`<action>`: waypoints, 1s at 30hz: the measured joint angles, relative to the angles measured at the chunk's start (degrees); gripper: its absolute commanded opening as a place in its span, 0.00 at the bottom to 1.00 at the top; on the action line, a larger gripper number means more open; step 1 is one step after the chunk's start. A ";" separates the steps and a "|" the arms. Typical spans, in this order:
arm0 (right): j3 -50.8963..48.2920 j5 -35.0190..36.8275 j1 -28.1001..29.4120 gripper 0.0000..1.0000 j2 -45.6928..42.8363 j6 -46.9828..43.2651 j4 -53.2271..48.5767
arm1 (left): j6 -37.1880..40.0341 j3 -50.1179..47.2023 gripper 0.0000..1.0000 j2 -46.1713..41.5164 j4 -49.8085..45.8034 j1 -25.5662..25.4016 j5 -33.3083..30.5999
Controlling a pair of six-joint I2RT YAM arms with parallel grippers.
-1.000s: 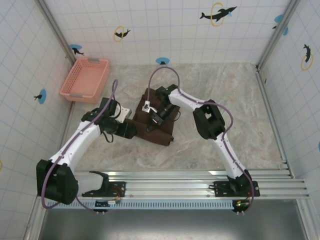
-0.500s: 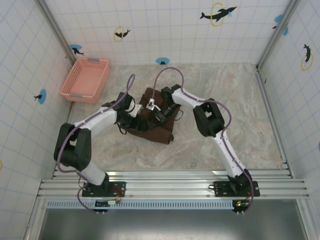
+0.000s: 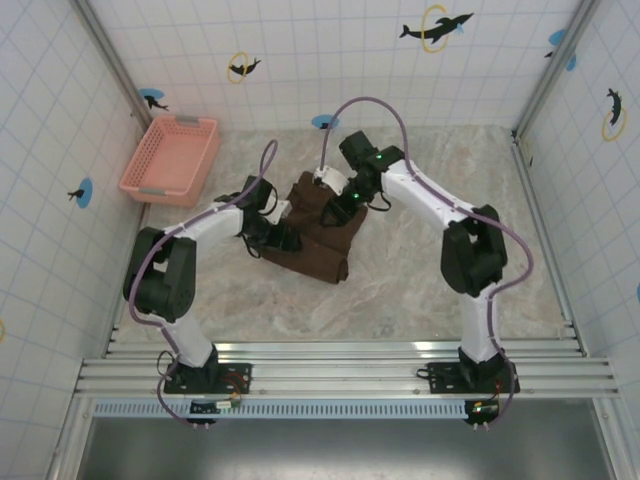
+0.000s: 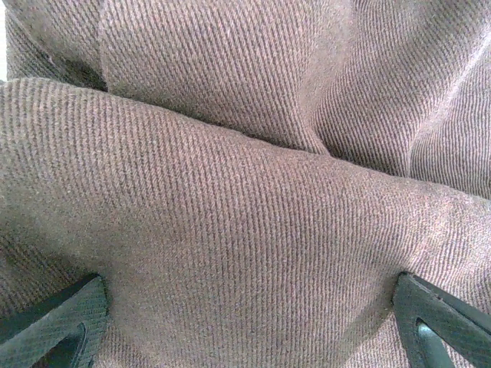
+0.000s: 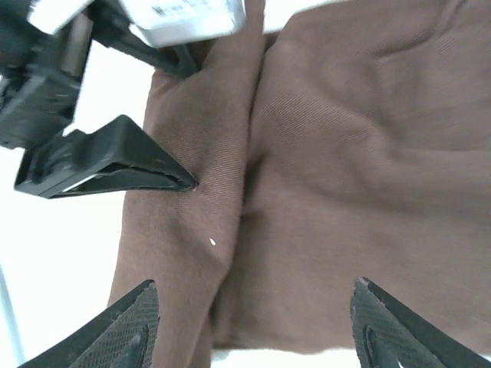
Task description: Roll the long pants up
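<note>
Pink basket point(image 3: 170, 158) sits at the far left of the worktop point(image 3: 400, 290), against the tiled wall and well apart from everything else.

Next over, the left gripper point(image 3: 283, 238) is up against the left edge of the long pants point(image 3: 320, 255). On the left wrist cam its fingers point(image 4: 54, 330) are spread wide, one at each bottom corner, with a fat fold of brown cloth bulging between them. No pinch that I can see, just open fingers pushed into the cloth.

The pants themselves are in the middle of the worktop, bunched into a thick folded bundle rather than laid flat, sandwiched between the two arms.

On the right, the right gripper point(image 3: 345, 200) hangs over the far part of the bundle. Its wrist cam shows its fingers point(image 5: 115, 326) apart too, with nothing gripped, just brown cloth and a seam running below. You can also see both black fingers of the left gripper there, their tips touching the edge of the pants.
</note>
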 measured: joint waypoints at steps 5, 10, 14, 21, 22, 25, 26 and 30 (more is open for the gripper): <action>-9.27 17.99 13.81 0.71 -10.03 -2.91 4.22 | -0.04 1.07 0.97 0.83 -0.09 0.00 -0.02; -21.51 31.69 29.49 0.75 -10.10 -3.85 10.82 | -0.02 1.92 0.98 1.38 -0.50 0.00 -0.26; -26.84 40.89 32.83 0.75 -8.13 -4.33 16.44 | -0.02 2.36 0.98 1.77 -0.72 0.00 -0.24; -28.87 52.76 32.89 0.73 -3.08 -7.41 27.34 | 0.00 3.89 0.97 2.86 -1.36 0.00 -0.22; -28.87 54.25 32.94 0.72 -2.23 -8.15 28.65 | 0.00 3.98 0.98 2.89 -1.40 0.00 -0.22; -28.87 60.19 33.33 0.59 0.85 -10.64 32.33 | 0.02 4.15 0.98 3.04 -1.53 0.00 -0.24; -28.87 62.60 33.57 0.57 2.10 -11.50 33.64 | 0.02 4.17 0.97 3.06 -1.55 0.00 -0.24; -30.45 71.84 34.25 0.45 6.12 -16.13 40.13 | 0.35 4.17 0.98 3.08 -1.51 0.00 -0.42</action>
